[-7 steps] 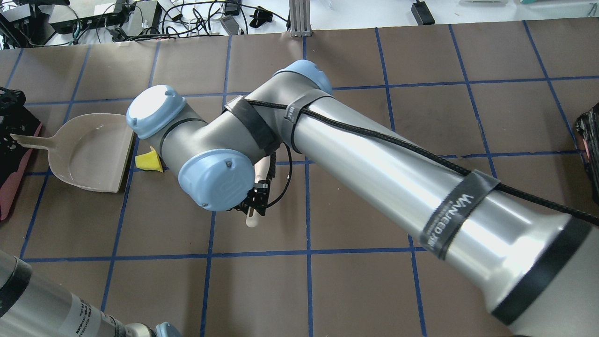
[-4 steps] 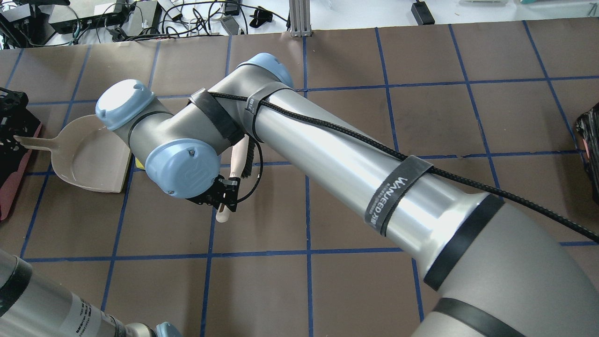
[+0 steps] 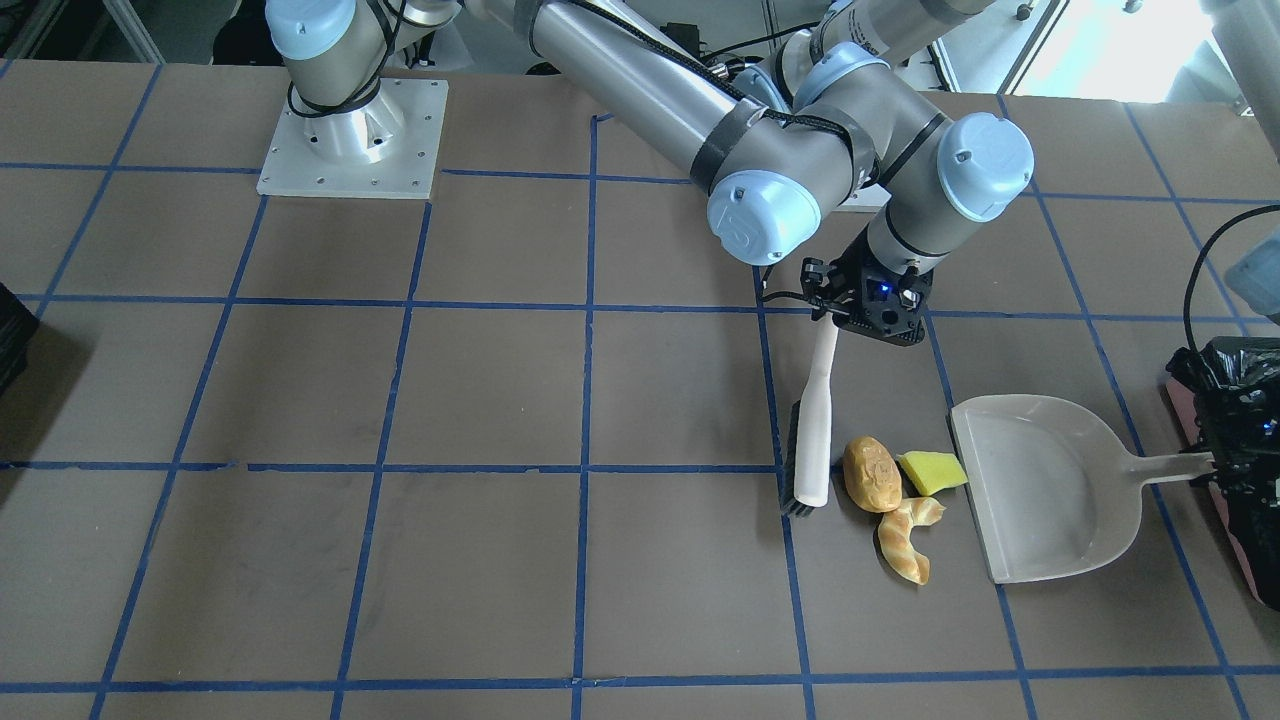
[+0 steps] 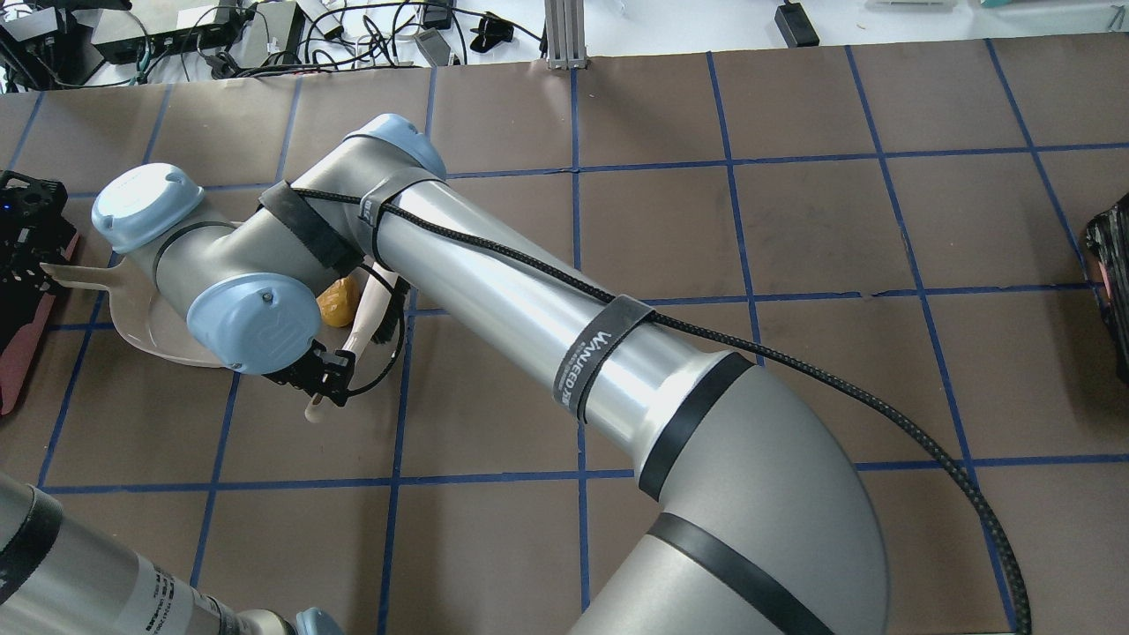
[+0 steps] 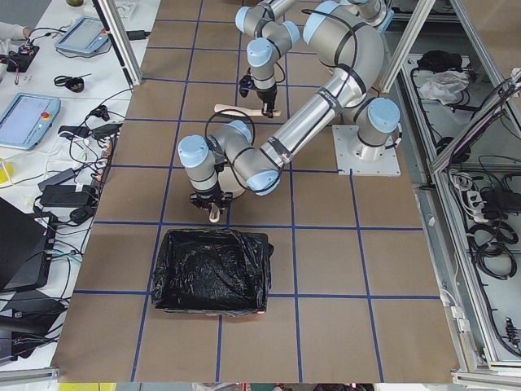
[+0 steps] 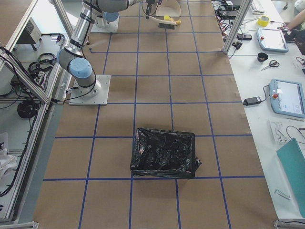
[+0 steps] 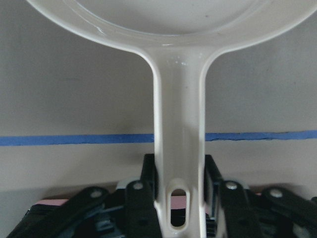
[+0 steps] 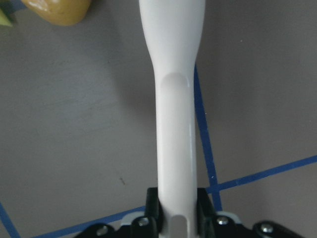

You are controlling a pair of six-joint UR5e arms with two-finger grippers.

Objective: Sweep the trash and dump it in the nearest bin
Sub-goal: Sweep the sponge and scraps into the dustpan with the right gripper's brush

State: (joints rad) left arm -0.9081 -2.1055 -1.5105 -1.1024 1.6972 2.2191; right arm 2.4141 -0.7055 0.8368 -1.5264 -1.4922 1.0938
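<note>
trash (image 3: 872, 473) between brush (image 3: 812, 440) and dustpan (image 3: 1050, 480); bin (image 3: 1228, 385) beyond

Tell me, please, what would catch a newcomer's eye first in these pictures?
The big right arm sprawls across the table, its right pincer shut on a white brush beside three small things: bread roll, yellow wedge, croissant. Just beyond them lies the white dustpan, handle in the left pincer, by the black-lined bin.
</note>
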